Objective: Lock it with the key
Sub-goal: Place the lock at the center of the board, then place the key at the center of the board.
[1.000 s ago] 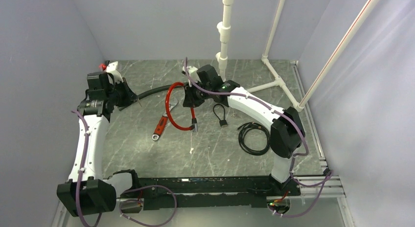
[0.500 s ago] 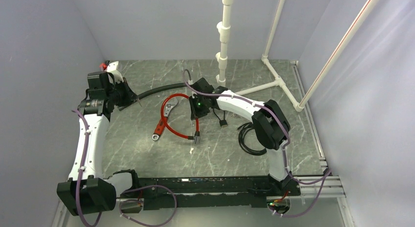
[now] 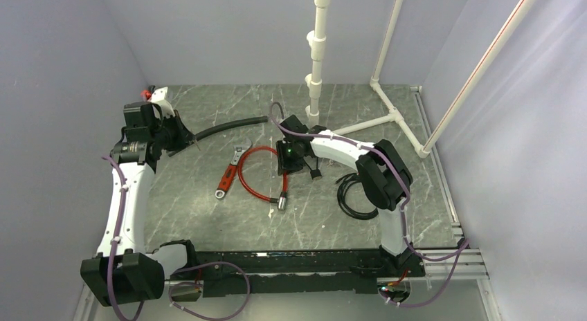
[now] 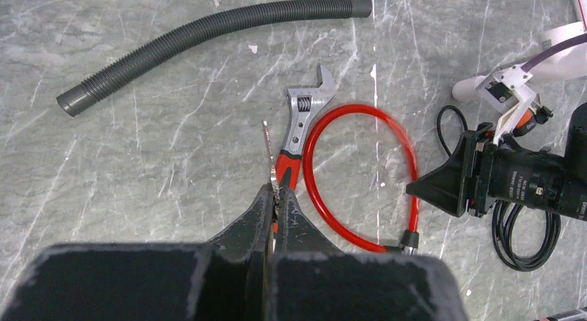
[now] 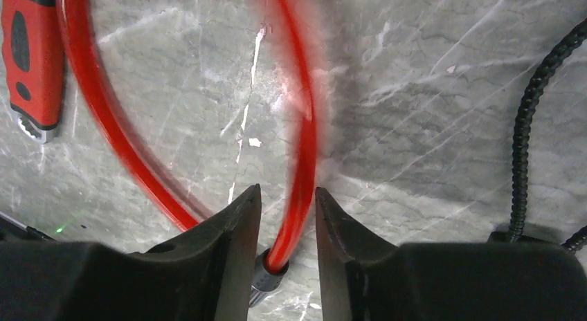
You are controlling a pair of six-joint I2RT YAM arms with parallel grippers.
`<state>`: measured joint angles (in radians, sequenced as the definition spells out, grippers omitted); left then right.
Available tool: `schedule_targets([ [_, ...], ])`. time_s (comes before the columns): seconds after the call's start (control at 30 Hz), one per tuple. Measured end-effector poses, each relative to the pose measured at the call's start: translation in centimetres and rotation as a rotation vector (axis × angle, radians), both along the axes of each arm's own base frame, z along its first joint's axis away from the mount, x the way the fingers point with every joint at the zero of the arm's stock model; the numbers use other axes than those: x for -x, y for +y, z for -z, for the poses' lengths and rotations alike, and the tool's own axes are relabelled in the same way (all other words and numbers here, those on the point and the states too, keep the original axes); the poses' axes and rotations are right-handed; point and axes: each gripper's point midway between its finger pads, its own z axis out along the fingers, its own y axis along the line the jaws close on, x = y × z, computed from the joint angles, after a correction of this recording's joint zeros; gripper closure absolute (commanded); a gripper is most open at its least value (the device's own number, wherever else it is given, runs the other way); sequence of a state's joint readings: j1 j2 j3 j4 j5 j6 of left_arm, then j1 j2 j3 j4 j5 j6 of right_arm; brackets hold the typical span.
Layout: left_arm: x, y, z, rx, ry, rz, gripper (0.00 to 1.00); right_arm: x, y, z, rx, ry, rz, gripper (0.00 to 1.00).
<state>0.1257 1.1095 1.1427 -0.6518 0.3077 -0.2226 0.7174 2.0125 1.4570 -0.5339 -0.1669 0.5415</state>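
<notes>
One small cord loop lies flat on the table [image 3: 208, 217], well to the right of the adjustable wrench [image 4: 299, 134], with the red loop between the two. Its black cord [image 5: 526, 117] runs down the edge of the right wrist view to the blocky head at the bottom. The left hand holds the key.

The right hand [image 5: 287, 193] is low over the table just on the wrench side of the cord loop. Its fingers are spread, and a strand of the red cable [image 5: 301, 127] passes between them, smeared in the picture. The gap looks wider than the strand, so I judge it released rather than gripped. The cable curls into a loop just beside the wrench's handle, perhaps touching it, and ends in a metal fitting nearer the arm bases than the wrench. A coiled black cable [image 3: 342, 195] sits farther right of the wrench than the cord loop. A grey corrugated hose [image 4: 208, 34] lies beyond the wrench's jaw end.

The left hand [image 4: 275, 195] is well to the left of the wrench, clenched on the thin metal key.

As for progress, only the grasping of the key shows as done. The key is picked up, but no lock body with a keyhole can be made out. Fitting the key and turning it appear to remain.
</notes>
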Motion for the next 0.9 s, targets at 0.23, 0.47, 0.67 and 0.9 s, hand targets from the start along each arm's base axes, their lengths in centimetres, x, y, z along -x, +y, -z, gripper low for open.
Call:
schedule_targets([
  [0.23, 0.1, -0.1, 0.4, -0.003, 0.004, 0.013, 1.00, -0.1, 0.0, 0.0, -0.006, 0.007, 0.022, 0.47],
  [0.47, 0.5, -2.7, 1.2, 0.042, -0.039, 0.198, 1.00, 0.1, 0.8, -1.3, -0.062, -0.001, -0.027, 0.33],
  [0.67, 2.0, -7.1, 3.5, 0.140, -0.037, 0.439, 1.00, 0.7, 1.2, -8.3, -0.221, -0.182, -0.123, 0.26],
  [0.9, 1.7, -13.6, 5.9, 0.223, -0.003, 0.658, 1.00, 2.9, -1.1, -16.8, -0.355, -0.472, -0.221, 0.14],
])
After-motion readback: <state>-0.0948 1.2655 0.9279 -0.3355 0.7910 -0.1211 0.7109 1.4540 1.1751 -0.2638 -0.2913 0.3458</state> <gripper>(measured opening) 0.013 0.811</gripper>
